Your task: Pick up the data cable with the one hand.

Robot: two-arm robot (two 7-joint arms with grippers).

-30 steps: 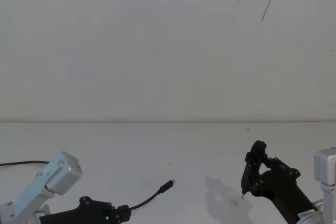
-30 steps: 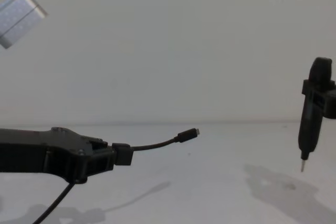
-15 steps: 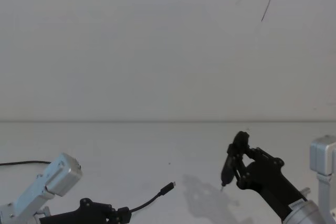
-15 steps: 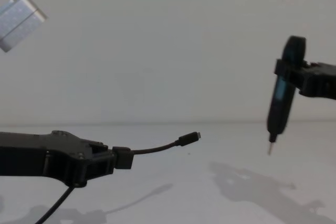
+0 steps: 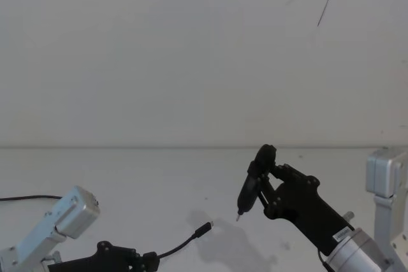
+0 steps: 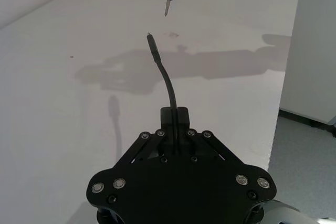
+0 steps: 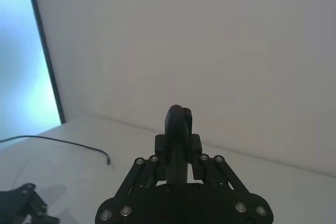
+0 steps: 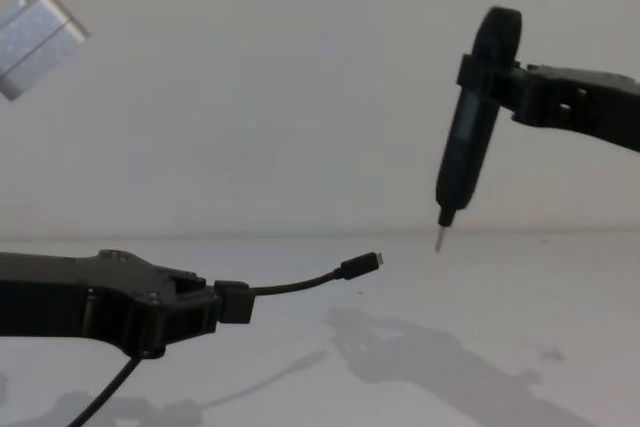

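left gripper, jaws clamped on the cable, plug jutting ahead of them; right gripper, jaws closed on a pen tool, above the plug.

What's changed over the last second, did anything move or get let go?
The right gripper, shut on the pen-shaped tool, swung toward the robot's left and higher, so the tool's tip now hangs near the plug of the data cable. The left gripper stayed put, jaws shut on the cable. Nothing was let go.
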